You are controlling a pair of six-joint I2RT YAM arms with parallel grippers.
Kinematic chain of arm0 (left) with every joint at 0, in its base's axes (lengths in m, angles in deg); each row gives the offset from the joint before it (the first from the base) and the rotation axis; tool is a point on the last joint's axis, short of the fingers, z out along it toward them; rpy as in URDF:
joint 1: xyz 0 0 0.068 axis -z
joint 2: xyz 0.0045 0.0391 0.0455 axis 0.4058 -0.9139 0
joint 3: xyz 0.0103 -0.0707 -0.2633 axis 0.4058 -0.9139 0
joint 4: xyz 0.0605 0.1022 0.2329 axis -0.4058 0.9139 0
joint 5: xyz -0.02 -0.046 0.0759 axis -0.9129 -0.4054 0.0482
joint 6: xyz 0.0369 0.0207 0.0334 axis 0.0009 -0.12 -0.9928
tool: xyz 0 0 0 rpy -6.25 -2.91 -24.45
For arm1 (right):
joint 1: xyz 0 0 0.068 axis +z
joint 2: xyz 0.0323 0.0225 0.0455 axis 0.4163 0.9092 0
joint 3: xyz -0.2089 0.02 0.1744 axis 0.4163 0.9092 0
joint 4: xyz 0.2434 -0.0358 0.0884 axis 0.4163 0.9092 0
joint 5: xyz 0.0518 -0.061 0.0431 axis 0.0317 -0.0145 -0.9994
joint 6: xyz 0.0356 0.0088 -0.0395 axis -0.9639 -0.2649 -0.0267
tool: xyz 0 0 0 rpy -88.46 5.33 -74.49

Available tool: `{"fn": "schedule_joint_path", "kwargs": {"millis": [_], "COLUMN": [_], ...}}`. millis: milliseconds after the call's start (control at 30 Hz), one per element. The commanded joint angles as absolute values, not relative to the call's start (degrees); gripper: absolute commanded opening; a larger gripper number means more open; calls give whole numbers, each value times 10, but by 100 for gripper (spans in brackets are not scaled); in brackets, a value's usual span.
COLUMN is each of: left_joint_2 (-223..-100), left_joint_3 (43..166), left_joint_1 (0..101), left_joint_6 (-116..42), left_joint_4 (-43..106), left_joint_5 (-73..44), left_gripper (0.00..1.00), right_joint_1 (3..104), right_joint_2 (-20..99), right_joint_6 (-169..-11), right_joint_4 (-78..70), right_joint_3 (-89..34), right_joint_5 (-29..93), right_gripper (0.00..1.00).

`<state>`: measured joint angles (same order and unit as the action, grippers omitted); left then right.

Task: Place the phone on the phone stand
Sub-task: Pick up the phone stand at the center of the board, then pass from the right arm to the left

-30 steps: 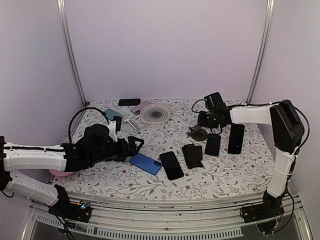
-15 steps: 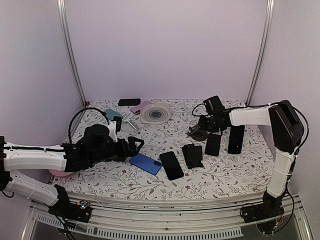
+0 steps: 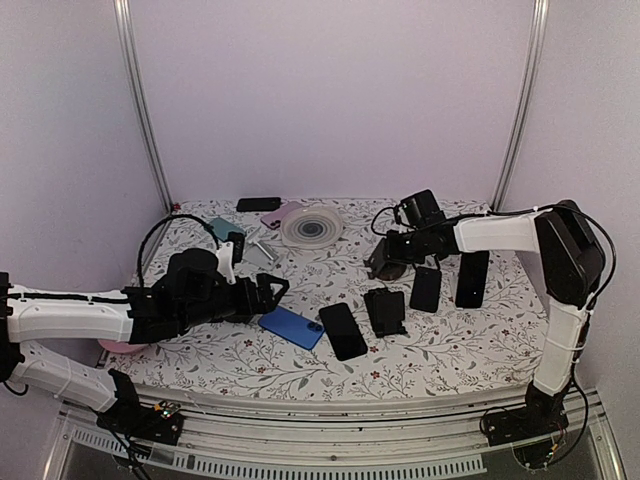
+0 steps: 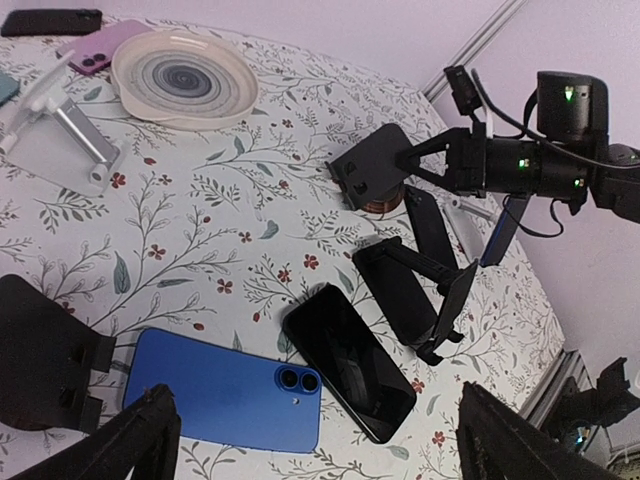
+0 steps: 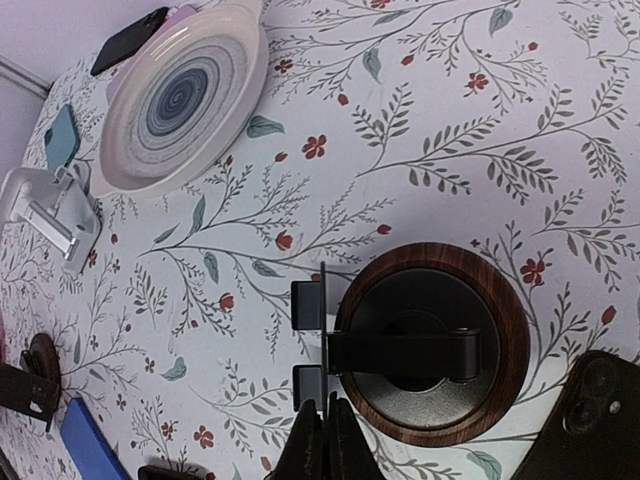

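The right gripper (image 5: 322, 415) is pinched tight on the thin upright back plate of the phone stand (image 5: 430, 345), its fingers meeting edge-on at the plate's lower rim. The stand has a round wood-rimmed base with a dark hub and a black bar across it. From the left wrist view its square black plate (image 4: 368, 172) leans over, so the base probably isn't sitting flat.

The step in hand looks like squaring up the stand before any phone goes on it. To do it well, settle the base fully onto the cloth, turn the plate toward the arms, and let go only when nothing rocks.

The likeliest phone is the black phone (image 3: 426, 289), lying flat just beside the stand, screen down, camera end nearest the base. A second black phone (image 3: 472, 277) lies beyond it. A folding holder (image 3: 385, 310) sits near the stand, on the arms' side. Well away from the stand, the left gripper (image 3: 272, 290) hangs spread wide, holding nothing, over a blue phone (image 3: 291, 327).
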<state>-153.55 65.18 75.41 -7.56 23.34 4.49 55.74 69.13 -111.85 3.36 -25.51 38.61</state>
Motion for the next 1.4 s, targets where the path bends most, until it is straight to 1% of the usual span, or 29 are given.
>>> {"fn": "schedule_joint_path", "kwargs": {"millis": [0,200,400,700,867,1167,1367], "left_joint_2": [-1540,-1551,-1559,-1600,-1629,-1656,-1656], "left_joint_3": [657,671,685,739,771,748,714], "left_joint_1": [747,747,748,750,754,762,764], "left_joint_6": [-96,-121,-165,-284,-354,-472,-529], "left_joint_4": [212,204,187,167,171,84,13], "left_joint_5": [31,21,13,5,12,2,-30], "left_gripper": [97,97,96,96,95,96,97], "right_joint_1": [572,592,609,634,638,643,647], "right_joint_2": [690,679,658,643,626,587,577], "right_joint_6": [-1060,-998,-951,-876,-855,-839,-802], "right_joint_4": [37,69,86,132,148,158,175], "right_joint_3": [-292,-330,-345,-393,-397,-376,-372], "right_joint_5": [340,324,282,235,201,164,153], "right_gripper": [3,2,2,2,2,2,2]}}
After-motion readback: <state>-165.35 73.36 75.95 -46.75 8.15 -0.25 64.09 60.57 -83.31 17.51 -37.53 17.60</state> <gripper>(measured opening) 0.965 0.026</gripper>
